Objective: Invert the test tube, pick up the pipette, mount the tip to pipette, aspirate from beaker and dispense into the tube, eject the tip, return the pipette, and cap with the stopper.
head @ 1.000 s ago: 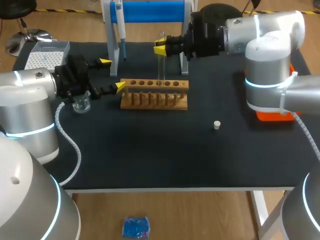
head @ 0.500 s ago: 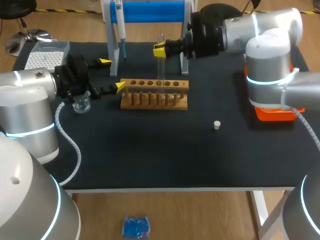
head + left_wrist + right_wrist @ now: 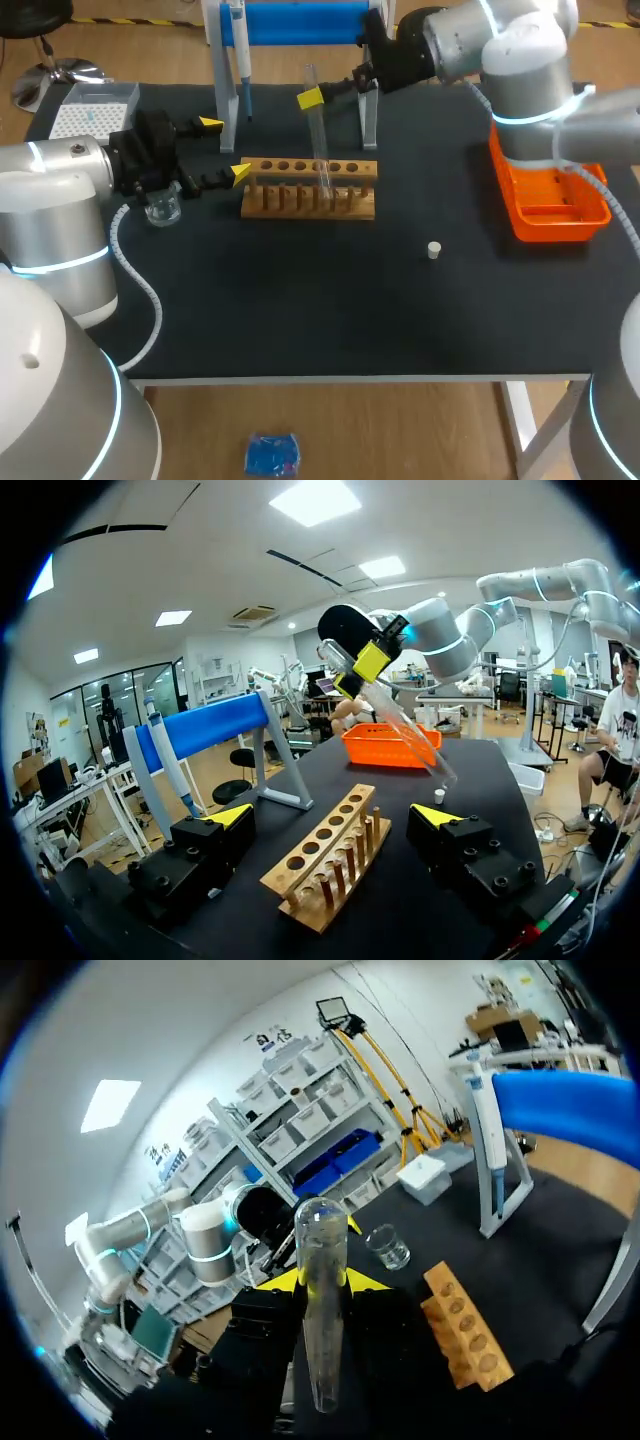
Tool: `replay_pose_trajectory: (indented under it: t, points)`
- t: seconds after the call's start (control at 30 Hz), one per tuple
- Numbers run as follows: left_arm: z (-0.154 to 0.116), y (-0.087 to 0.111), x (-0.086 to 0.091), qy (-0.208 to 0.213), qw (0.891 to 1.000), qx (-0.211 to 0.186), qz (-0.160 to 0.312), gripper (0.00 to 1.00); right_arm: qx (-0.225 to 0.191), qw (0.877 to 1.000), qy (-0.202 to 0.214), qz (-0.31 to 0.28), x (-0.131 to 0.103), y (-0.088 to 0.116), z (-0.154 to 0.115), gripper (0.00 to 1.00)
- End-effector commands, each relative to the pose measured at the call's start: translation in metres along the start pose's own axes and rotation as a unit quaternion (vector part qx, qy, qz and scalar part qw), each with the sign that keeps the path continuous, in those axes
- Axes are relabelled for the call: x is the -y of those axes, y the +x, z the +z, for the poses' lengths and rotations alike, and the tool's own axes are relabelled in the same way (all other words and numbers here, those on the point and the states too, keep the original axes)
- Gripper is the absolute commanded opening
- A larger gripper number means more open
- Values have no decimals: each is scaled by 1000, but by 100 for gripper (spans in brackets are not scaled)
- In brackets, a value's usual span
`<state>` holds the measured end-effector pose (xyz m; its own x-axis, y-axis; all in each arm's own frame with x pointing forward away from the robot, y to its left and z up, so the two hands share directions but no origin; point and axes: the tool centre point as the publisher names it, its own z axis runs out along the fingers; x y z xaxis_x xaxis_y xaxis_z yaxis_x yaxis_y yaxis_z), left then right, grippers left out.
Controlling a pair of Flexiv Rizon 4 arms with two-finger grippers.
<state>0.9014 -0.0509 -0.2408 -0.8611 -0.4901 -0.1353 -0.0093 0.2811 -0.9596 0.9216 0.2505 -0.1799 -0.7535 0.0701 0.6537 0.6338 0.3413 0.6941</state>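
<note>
Now the right gripper (image 3: 313, 97) sits at the far middle of the black table (image 3: 300, 300), its yellow tips closed on a clear glass test tube (image 3: 319, 140) from two sides. A second ago that tube stood upright above the wooden test-tube rack (image 3: 310, 188). It leans now, with its top end tipped to the left and its bottom end low over the rack's row of holes. The right arm has swung up and back toward the far right corner. This has uncovered the orange plastic tray (image 3: 548, 205) at the right, which it half hid before.

From the right wrist, the tube runs up and down between the two fingers, with the rack off to the right and a small glass beaker (image 3: 387, 1247) further off. I cannot tell which end of the tube is the open one.

The left gripper (image 3: 225, 148) has not shifted. It hangs near the left end of the rack with its fingers spread wide and nothing between them. The beaker is just to its left, on the table below the arm.

The blue-and-white pipette (image 3: 240, 60) hangs on the white stand with a blue bar (image 3: 300, 22) at the far edge. A white tip box (image 3: 95, 108) sits at the far left. The small white stopper (image 3: 434, 250) lies alone nearer, right of the rack and well apart from it.
</note>
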Motion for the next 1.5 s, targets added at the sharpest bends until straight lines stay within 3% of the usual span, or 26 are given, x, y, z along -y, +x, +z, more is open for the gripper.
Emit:
replay_pose_trajectory:
  t: [0.03, 0.23, 0.33, 0.43, 0.5, 0.63, 0.73, 0.9, 1.1, 1.17, 1.23, 1.27, 1.5]
  points:
    - [1, 1, 0, 0, 1000, 1, 1, 100, -24, 996, 73, 38, -6, -6, -2, 0]
    - [1, 1, 0, 0, 1000, 1, 1, 100, -24, 996, 73, 38, -6, -6, -2, 0]
    - [1, 1, 0, 0, 1000, 1, 1, 100, -36, 996, 28, 81, 2, -12, 2, 0]
    - [1, 1, 0, 0, 1000, 1, 1, 100, -69, 991, 13, 116, 7, -17, 11, 0]
    - [1, 1, 0, 0, 1000, 1, 1, 100, -56, 990, 15, 125, 9, -18, 15, 0]
    - [1, 1, 0, 0, 1000, 1, 1, 100, -32, 981, -32, 186, 5, -26, 12, 0]
    - [1, 1, 0, 0, 1000, 1, 1, 100, -25, 980, -50, 193, 3, -29, 11, 0]
    - [1, 1, 0, 0, 1000, 1, 1, 100, -65, 971, -69, 218, 1, -33, 12, 0]
    - [1, 1, 0, 0, 1000, 1, 1, 100, -123, 961, -61, 240, -1, -35, 13, 0]
    - [1, 1, 0, 0, 1000, 1, 1, 100, -172, 953, -43, 247, -4, -34, 16, 0]
    - [1, 1, 0, 0, 1000, 1, 1, 100, -176, 952, -28, 250, -6, -34, 15, 0]
    - [1, 1, 0, 0, 1000, 1, 1, 100, -202, 944, -26, 260, -8, -33, 15, 0]
    - [1, 1, 0, 0, 1000, 1, 1, 100, -203, 940, -6, 273, -17, -34, 6, 0]
